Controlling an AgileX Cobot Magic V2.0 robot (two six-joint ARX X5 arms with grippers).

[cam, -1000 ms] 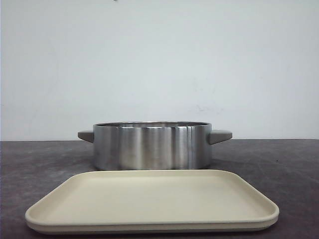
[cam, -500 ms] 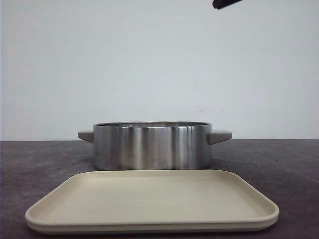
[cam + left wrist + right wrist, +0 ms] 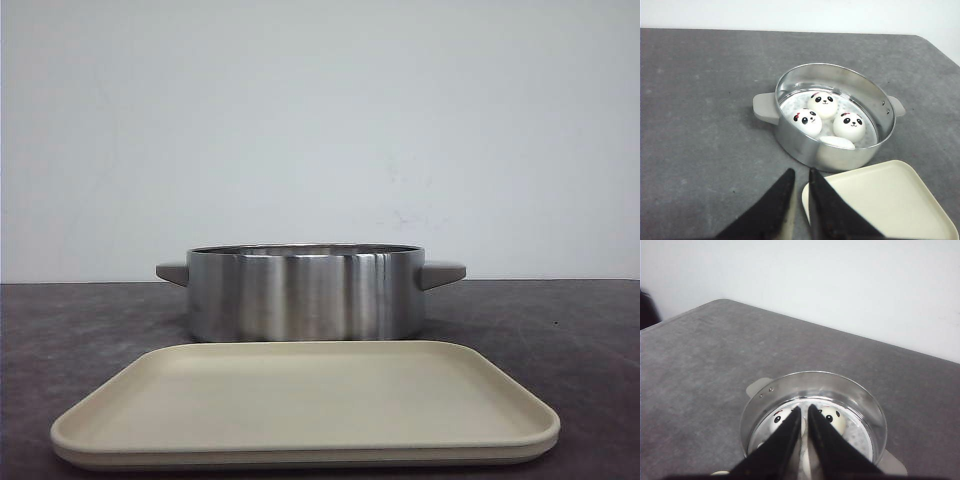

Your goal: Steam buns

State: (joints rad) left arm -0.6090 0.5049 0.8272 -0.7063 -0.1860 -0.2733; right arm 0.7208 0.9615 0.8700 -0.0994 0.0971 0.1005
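The steel steamer pot stands behind the beige tray. In the left wrist view the pot holds the buns: three white panda-faced buns, and a fourth bun half hidden behind the near wall. My left gripper is shut and empty, above the table beside the tray's corner. My right gripper is shut and empty, held high in front of the pot, with two buns showing beside its fingers. Neither gripper shows in the front view.
The pot has grey handles on both sides. The tray has nothing on it and lies close against the pot's near side. A dark grey tabletop spreads around them, with a white wall behind. A dark part of my left arm shows at the right wrist view's left edge.
Half a second ago a dark part of an arm showed at the top right of the front view; it is now out of that view. Pot and tray have not moved.
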